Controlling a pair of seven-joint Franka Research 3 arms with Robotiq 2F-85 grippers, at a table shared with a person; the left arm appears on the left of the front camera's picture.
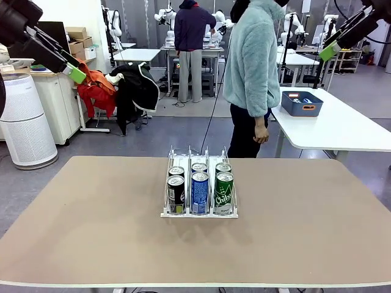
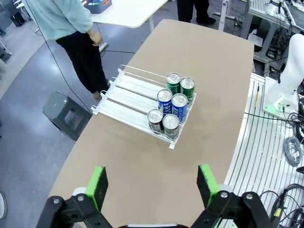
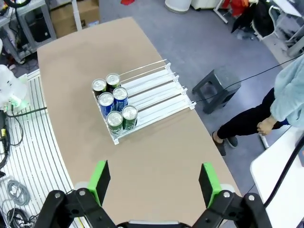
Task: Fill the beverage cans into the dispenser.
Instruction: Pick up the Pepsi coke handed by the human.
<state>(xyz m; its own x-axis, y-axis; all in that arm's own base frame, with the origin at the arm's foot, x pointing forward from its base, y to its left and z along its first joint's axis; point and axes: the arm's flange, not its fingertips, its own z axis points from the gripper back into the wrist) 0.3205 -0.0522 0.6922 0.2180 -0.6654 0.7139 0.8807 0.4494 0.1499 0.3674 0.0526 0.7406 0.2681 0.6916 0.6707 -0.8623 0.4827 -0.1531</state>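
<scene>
- The clear-plastic and thin-wire three-lane dispenser [image 1: 199, 213] on a white base stands near the middle of the tan, round-cornered table [image 1: 91, 235].
- Six slim aluminium beverage cans with silver tops stand upright in the dispenser, two per lane, one behind the other, at the end of the lanes nearest the robot.
- Lane on the robot's left: a black-and-green can [image 1: 176, 194] with a second can [image 1: 176, 171] touching it behind.
- Middle lane: a blue can with white lettering [image 1: 200, 193] in front of another blue can [image 1: 199, 167].
- Lane on the robot's right: a green can with white script [image 1: 223, 193] in front of another green can [image 1: 223, 167].
- The left gripper [image 2: 152, 184] hangs high above the table, well apart from the dispenser; its jaws are spread wide, with bare table top between the green pads [image 2: 98, 184].
- The right gripper [image 3: 154, 181] also hangs high above the table, jaws spread wide in the same way.
- A person in a light teal fleece jacket [image 1: 250, 61] stands at the far side of the table, one hand [image 1: 261, 132] hanging at the side.
- A dark blue rectangular plastic bin [image 1: 302, 104] sits on a separate white table [image 1: 342, 131] behind.
</scene>
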